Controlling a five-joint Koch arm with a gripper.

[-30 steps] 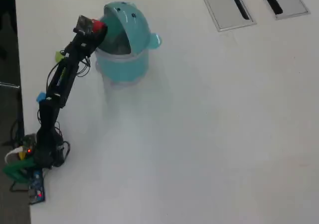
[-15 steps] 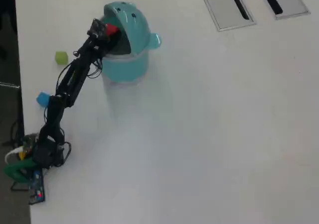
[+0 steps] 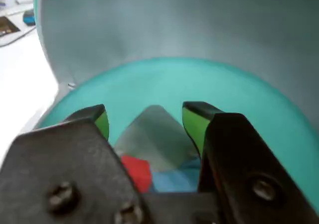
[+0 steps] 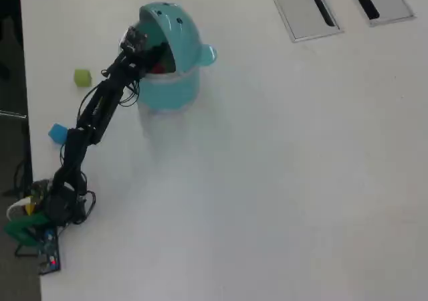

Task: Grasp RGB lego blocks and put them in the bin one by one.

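Gripper is over the bin mouth with its jaws spread and nothing between them; red block lies below inside the bin, so the drop looks done. Green block and blue block wait on the table. Next: pull out, go for green.

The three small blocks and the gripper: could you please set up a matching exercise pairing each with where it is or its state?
Things:
1. red block
2. green block
3. blue block
4. gripper

Places or states:
A. on the table beside the arm's lower part
B. open, above the bin
C. inside the bin
D. on the table left of the bin, overhead view

Pairs: 1-C, 2-D, 3-A, 4-B
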